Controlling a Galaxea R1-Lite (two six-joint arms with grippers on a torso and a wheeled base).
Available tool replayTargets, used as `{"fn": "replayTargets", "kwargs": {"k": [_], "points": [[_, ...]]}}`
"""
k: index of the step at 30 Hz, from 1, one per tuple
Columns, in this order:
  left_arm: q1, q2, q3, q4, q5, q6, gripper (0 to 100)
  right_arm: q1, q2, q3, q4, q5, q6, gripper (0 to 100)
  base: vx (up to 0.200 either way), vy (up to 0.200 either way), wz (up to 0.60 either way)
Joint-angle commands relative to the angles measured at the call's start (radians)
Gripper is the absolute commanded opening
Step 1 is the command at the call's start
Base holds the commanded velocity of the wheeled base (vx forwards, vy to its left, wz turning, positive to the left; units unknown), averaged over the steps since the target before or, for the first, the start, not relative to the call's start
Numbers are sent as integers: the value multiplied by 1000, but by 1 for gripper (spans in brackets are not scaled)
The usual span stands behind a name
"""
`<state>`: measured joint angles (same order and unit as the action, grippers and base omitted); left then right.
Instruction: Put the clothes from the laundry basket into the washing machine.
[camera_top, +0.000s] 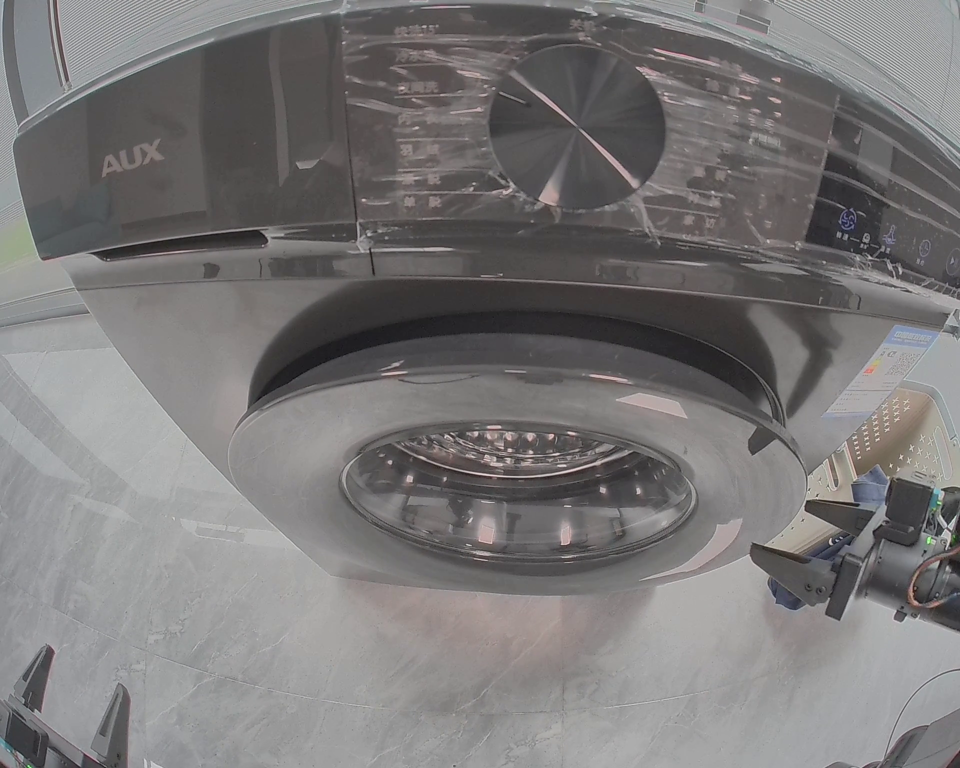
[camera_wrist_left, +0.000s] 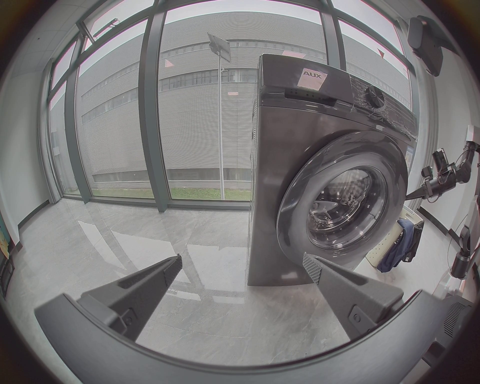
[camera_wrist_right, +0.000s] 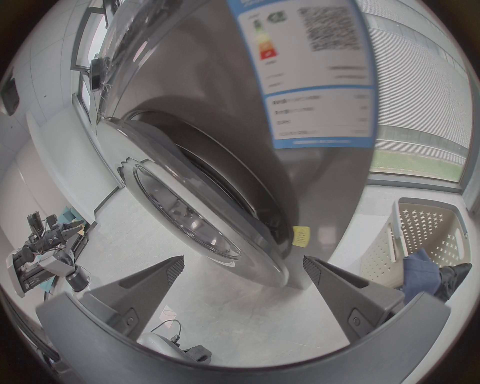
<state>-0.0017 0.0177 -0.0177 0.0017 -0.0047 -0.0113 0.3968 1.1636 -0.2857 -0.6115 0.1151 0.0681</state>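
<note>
Pre-load step: washer (camera_top: 180, 330) door (camera_top: 515, 490) ajar, clothes (camera_top: 868, 488) in basket (camera_top: 905, 430) just beside washer's R side; R gripper (camera_top: 783, 528) wide open, empty, near door's R edge; L gripper (camera_top: 83, 670) open, empty, low; next prob. needs door opened wider before any pick.

Looks like some lab or showroom space: washing machine (camera_wrist_left: 330, 190) out in the open on glossy floor tiles (camera_wrist_left: 150, 240), huge floor-to-ceiling windows (camera_wrist_left: 190, 125) behind.

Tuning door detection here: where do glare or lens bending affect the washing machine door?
Head view: the door bulges with lens bending, bright patches on its rim. Left wrist view: window frames bow, corners go dark. Right wrist view: door glass mirrors the bright room.
</note>
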Motion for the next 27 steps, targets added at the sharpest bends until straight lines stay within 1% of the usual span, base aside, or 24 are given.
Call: {"fn": "replayTargets", "kwargs": {"k": [1, 3, 4, 5, 6, 7, 8, 9, 12, 14, 15, 17, 18, 19, 20, 23, 25, 27], "points": [[0, -10, 16, 0, 0, -1, 100, 36, 117, -69, -10, -3, 4, 100, 0, 0, 0], [0, -10, 16, 0, 0, -1, 100, 57, 120, -75, -8, 1, 2, 100, 0, 0, 0], [0, -10, 16, 0, 0, -1, 100, 57, 120, -75, -8, 1, 2, 100, 0, 0, 0], [0, -10, 16, 0, 0, -1, 100, 89, 117, -59, -5, 3, 4, 100, 0, 0, 0], [0, -10, 16, 0, 0, -1, 100, 94, 116, -55, -4, 3, 6, 100, 0, 0, 0], [0, -10, 16, 0, 0, 1, 100, 108, 105, -27, 1, 5, 4, 100, 0, 0, 0], [0, -10, 16, 0, 0, 1, 100, 109, 103, -23, 1, 6, 4, 100, 0, 0, 0], [0, -10, 16, 0, 0, 1, 100, 116, 77, 14, 1, 17, 2, 100, 0, 0, 0], [0, -10, 16, 0, 2, 2, 100, 108, 2, 62, 6, 28, -1, 100, 0, 0, 0], [0, -10, 16, -2, 2, 2, 100, 99, 1, 62, 7, 23, -1, 100, 0, 0, 0], [0, -10, 16, 0, 2, 2, 100, 99, 1, 60, 7, 21, -1, 100, -200, 0, 0], [0, -10, 16, 0, 2, 2, 100, 73, 37, 31, 6, 18, -2, 100, -200, 0, 0], [0, -10, 16, 0, 2, 2, 100, 71, 42, 28, 6, 18, -2, 100, -200, 0, 0], [0, -10, 16, 0, 0, 2, 100, 68, 88, -3, -4, 17, -2, 100, -200, 0, 0], [0, -10, 16, 0, 0, 1, 100, 68, 97, -10, -5, 17, -2, 100, 0, 0, 0], [0, -10, 16, -2, 0, -4, 100, 83, 126, -23, -5, 17, -4, 100, 0, 0, 0], [0, -10, 16, -2, 0, -3, 100, 103, 117, -4, 6, 20, -5, 100, 0, 0, 0], [0, -10, 16, 0, 2, 1, 100, 139, 94, 40, -1, 23, -5, 100, 0, 0, 0]]}}
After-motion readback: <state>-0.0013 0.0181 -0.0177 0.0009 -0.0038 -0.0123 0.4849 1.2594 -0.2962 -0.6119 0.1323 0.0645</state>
